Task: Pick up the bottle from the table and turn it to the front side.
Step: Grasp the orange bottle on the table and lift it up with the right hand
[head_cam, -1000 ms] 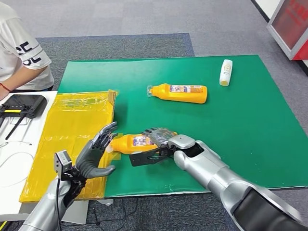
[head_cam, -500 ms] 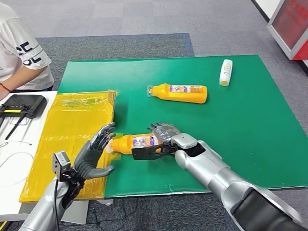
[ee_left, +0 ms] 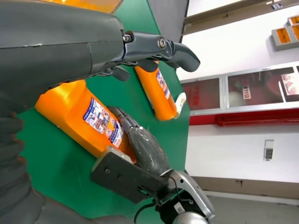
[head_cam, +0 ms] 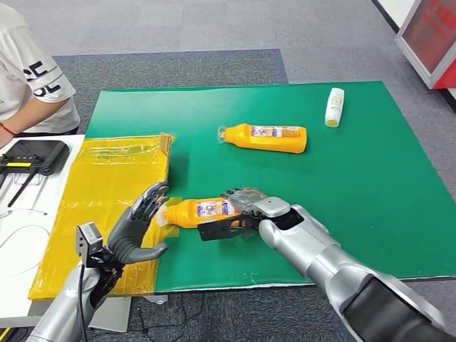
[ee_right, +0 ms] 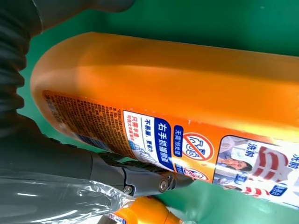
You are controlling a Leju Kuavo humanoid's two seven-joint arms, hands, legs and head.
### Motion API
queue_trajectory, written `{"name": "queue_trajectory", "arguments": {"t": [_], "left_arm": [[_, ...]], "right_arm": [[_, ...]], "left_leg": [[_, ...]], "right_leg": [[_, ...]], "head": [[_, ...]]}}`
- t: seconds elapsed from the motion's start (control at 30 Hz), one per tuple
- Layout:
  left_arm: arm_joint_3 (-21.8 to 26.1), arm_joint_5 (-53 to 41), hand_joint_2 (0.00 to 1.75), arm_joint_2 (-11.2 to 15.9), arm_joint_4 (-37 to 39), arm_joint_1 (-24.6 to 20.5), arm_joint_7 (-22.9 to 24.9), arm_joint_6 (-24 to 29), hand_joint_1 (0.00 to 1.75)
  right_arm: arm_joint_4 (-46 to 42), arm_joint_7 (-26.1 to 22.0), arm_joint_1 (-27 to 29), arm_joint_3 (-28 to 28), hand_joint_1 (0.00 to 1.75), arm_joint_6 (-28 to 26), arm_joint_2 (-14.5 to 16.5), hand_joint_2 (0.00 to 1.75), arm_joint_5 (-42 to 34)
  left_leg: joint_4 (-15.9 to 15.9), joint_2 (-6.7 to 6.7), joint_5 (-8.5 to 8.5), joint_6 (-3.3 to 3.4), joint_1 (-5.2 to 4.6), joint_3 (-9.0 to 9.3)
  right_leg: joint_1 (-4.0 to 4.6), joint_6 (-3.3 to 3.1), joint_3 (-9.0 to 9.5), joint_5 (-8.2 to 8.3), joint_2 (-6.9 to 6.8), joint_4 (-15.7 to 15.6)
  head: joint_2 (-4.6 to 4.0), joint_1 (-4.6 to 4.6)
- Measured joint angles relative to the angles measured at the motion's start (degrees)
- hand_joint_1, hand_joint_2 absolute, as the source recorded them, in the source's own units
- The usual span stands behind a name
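Two hands meet at one orange bottle (head_cam: 201,211) lying near the green mat's (head_cam: 349,178) front edge: the right hand (head_cam: 244,206) grips its base end, while the left hand (head_cam: 137,228), fingers spread and holding nothing, hovers just beside its cap.

A robot test area in an office-like hall

We see grey carpet tiles (head_cam: 177,28) underfoot, a work table covered by a green mat (head_cam: 344,178) and a yellow sheet (head_cam: 97,192), a black router (head_cam: 32,155) with loose cables on a white side surface, a person (head_cam: 29,78) seated close by, and white walls with red-framed display panels (ee_left: 243,98).
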Motion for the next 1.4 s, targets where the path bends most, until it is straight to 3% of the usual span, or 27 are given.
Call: {"name": "queue_trajectory", "arguments": {"t": [0.03, 0.13, 0.17, 0.5, 0.73, 1.13, 1.4], "left_arm": [[0.1, 0.0, 1.75, 0.02, 0.0, -0.01, 0.0, -0.08, 0.0], [0.3, 0.0, 1.75, 0.03, 0.0, -0.02, -0.01, -0.25, 0.0], [0.33, 0.01, 1.75, 0.03, 0.0, -0.02, -0.03, -0.27, 0.0], [0.42, 0.07, 1.75, 0.05, -0.09, -0.01, -0.14, -0.44, 0.0], [0.42, 0.04, 1.75, 0.05, -0.16, -0.05, -0.49, -0.6, 0.0], [0.28, 0.07, 1.75, 0.83, -0.15, 0.35, -2.71, -0.57, 0.0], [0.28, 0.07, 1.75, 1.44, -0.15, 1.03, -3.21, -0.39, 0.0]], "right_arm": [[0.21, -0.03, -0.15, 0.01, 0.35, 0.16, 0.05, 1.75, 0.0], [0.7, -0.14, -0.44, 0.03, 1.52, 0.32, 0.2, 1.75, -0.01], [0.83, -0.21, -0.53, 0.03, 1.72, 0.33, 0.22, 1.75, -0.02], [1.25, -0.71, -0.82, -0.11, 1.75, -1.15, 0.19, 1.75, -2.12], [1.11, -4.27, 0.17, -2.97, 1.75, -0.69, -1.01, 1.75, -9.27], [-3.97, -20.38, 10.3, -18.95, 1.75, 3.3, -10.63, 1.75, -35.67], [-9.99, -22.85, 17.51, -27.51, 1.75, 6.29, -14.82, 1.75, -41.74]], "left_leg": [[0.0, 0.0, 0.0, 0.0, 0.0, 0.0], [0.0, 0.0, 0.0, 0.0, 0.0, 0.0], [0.0, 0.0, 0.0, 0.0, 0.0, 0.0], [0.0, 0.0, 0.0, 0.0, 0.0, 0.01], [0.0, 0.0, 0.0, 0.0, 0.0, 0.04], [0.02, -0.06, -0.05, 0.06, -0.01, 0.03], [0.01, -0.05, -0.06, 0.06, -0.01, 0.02]], "right_leg": [[0.0, 0.0, 0.0, 0.0, 0.0, 0.0], [0.0, 0.0, 0.0, 0.0, 0.0, 0.0], [0.0, 0.0, 0.0, 0.0, 0.0, 0.0], [0.0, 0.0, -0.01, 0.0, 0.0, 0.0], [0.0, 0.0, -0.01, 0.0, 0.0, -0.02], [-0.01, 0.03, 0.09, -0.01, -0.12, -0.09], [-0.01, 0.03, 0.08, -0.01, -0.11, -0.08]], "head": [[0.0, 0.01], [0.0, 0.01], [0.0, 0.01], [0.0, 0.01], [0.0, 0.01], [0.0, 0.01], [0.0, 0.01]]}}
